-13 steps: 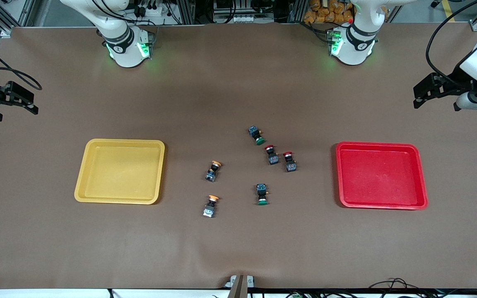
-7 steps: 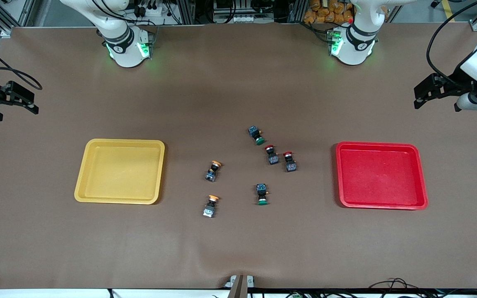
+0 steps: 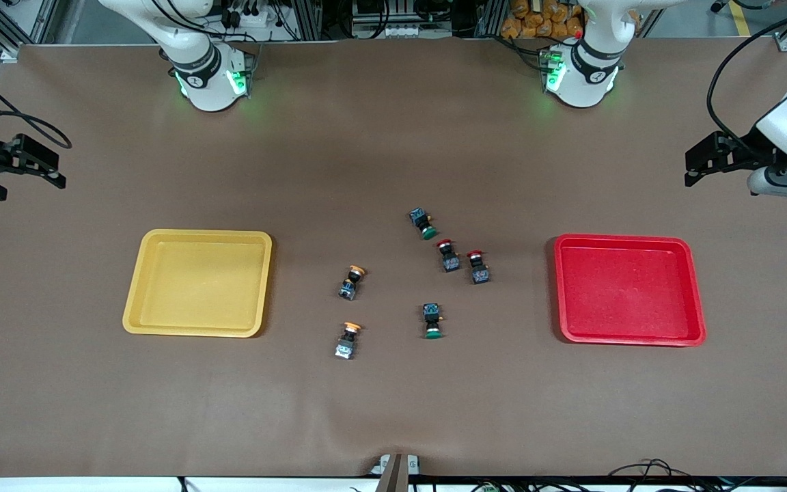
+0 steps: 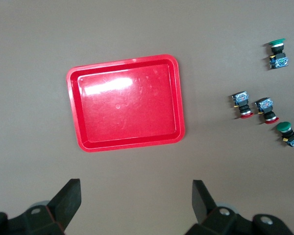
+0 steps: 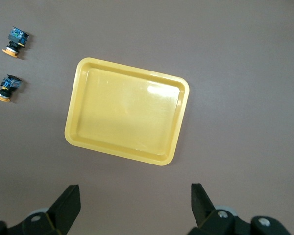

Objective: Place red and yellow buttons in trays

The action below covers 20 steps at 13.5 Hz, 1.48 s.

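Note:
Two red-capped buttons (image 3: 448, 255) (image 3: 479, 266) lie side by side mid-table, and both show in the left wrist view (image 4: 241, 104) (image 4: 266, 108). Two yellow-capped buttons (image 3: 352, 281) (image 3: 348, 339) lie nearer the yellow tray (image 3: 199, 283); both show in the right wrist view (image 5: 15, 41) (image 5: 6, 88). The red tray (image 3: 629, 290) holds nothing. Nor does the yellow tray. My left gripper (image 3: 693, 164) (image 4: 135, 200) is open over bare table at the left arm's end, beside the red tray (image 4: 127, 103). My right gripper (image 3: 57, 172) (image 5: 135, 203) is open over bare table beside the yellow tray (image 5: 127, 115).
Two green-capped buttons lie among the others: one (image 3: 423, 223) farther from the front camera than the red ones, one (image 3: 432, 320) nearer. They show in the left wrist view too (image 4: 278, 53) (image 4: 289, 133). The arm bases stand along the table's back edge.
The left gripper has shifted slightly downward at its end. The right gripper has barely moved. Buttons and trays have not moved.

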Available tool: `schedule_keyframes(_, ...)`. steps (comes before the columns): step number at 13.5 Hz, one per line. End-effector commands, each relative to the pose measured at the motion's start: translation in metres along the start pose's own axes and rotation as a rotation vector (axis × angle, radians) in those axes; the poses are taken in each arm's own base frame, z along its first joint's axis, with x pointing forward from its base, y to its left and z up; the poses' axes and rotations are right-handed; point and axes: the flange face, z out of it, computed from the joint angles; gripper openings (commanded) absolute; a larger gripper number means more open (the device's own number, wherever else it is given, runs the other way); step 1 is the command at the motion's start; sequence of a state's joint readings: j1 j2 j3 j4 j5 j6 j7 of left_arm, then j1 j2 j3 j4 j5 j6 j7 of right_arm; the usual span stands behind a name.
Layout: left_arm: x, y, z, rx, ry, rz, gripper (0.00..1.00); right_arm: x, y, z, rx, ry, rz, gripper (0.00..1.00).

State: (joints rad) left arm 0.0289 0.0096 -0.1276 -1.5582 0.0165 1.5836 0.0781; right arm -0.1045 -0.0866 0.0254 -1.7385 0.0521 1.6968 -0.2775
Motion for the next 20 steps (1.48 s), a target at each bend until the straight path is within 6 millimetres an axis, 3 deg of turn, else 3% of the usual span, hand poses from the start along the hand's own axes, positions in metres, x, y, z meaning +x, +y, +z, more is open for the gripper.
schedule_keyframes(1,0.003,-0.001,0.003,0.01,-0.024,0.003,1.0,0.03,-0.028,-0.007,-0.008,0.012,0.036,1.0)
schedule_keyframes(4,0.014,-0.002,0.025,0.002,-0.06,0.002,1.0,0.068,-0.073,-0.007,0.013,0.035,0.061,1.0)
schedule_keyframes(6,0.025,-0.006,0.046,-0.007,-0.082,0.001,1.0,0.092,-0.119,0.0,0.02,0.034,0.113,1.0)
schedule_keyframes(10,0.032,-0.005,0.057,-0.015,-0.081,0.002,1.0,0.138,-0.238,0.018,0.043,0.057,0.263,1.0)
schedule_keyframes(13,0.037,-0.007,0.069,-0.016,-0.104,0.003,1.0,0.16,-0.31,0.048,0.049,0.061,0.279,1.0)
schedule_keyframes(14,0.041,-0.01,0.083,-0.019,-0.127,0.002,1.0,0.159,-0.324,0.056,0.046,0.053,0.266,1.0)
schedule_keyframes(17,0.058,-0.023,0.128,-0.046,-0.164,-0.017,1.0,0.16,-0.337,0.091,0.005,0.01,0.244,1.0)
schedule_keyframes(20,0.077,-0.013,0.164,-0.056,-0.153,-0.005,1.0,0.161,-0.344,0.153,-0.027,-0.047,0.238,1.0)
